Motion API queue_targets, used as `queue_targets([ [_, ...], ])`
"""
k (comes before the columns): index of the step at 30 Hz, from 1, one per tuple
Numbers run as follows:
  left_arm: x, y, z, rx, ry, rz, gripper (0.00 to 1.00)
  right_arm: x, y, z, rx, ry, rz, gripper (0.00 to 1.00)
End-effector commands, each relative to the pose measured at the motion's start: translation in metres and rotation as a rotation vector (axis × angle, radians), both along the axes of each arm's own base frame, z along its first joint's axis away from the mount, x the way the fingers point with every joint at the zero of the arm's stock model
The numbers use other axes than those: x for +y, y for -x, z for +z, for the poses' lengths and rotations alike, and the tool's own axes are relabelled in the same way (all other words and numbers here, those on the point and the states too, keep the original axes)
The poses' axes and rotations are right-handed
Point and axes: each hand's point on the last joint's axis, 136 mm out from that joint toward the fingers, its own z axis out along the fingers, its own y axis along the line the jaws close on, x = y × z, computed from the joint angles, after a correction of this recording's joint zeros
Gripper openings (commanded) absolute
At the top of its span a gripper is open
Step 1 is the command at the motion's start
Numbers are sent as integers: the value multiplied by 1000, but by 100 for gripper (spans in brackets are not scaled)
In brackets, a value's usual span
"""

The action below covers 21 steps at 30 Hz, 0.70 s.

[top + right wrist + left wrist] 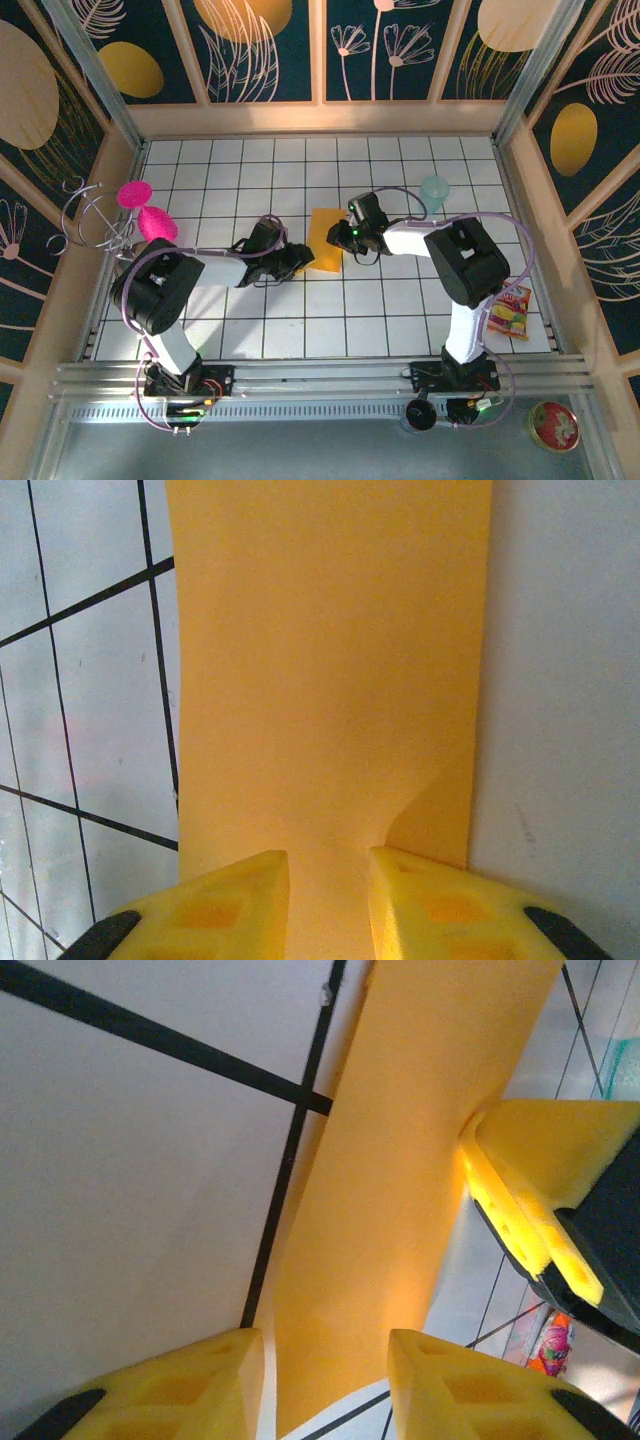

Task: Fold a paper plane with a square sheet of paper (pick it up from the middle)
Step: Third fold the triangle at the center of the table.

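The square sheet of paper (pixel 322 232) is orange-yellow and lies on the white grid table as a narrow upright rectangle, not a paper plane shape. My right gripper (pixel 342 237) sits at its right edge. In the right wrist view the gripper (pixel 328 865) is part open over the sheet (pixel 330 660), with a curled fold beside its right finger. My left gripper (pixel 300 262) is at the sheet's near left corner. In the left wrist view its jaws (pixel 325 1345) stand apart, with the sheet (pixel 400 1160) running between them without touching. The right gripper's yellow finger (pixel 530 1190) presses the sheet there.
A pale teal cup (pixel 434 187) stands behind the right arm. Pink objects (pixel 135 193) and a wire stand (pixel 85 215) sit at the far left. A red-and-yellow snack packet (pixel 508 312) lies at the right edge. Wooden walls enclose the table.
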Motion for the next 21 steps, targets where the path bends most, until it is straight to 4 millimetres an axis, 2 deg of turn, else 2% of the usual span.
queue_targets([
  [1,-3,-3,-10,38,20,23,34,-18,9,-17,49,61,-35,28],
  [13,-4,-24,-5,1,20,2,23,-17,10,-16,45,56,-34,28],
  [21,0,-34,-5,-14,1,-21,20,-18,10,-15,43,54,-36,28],
])
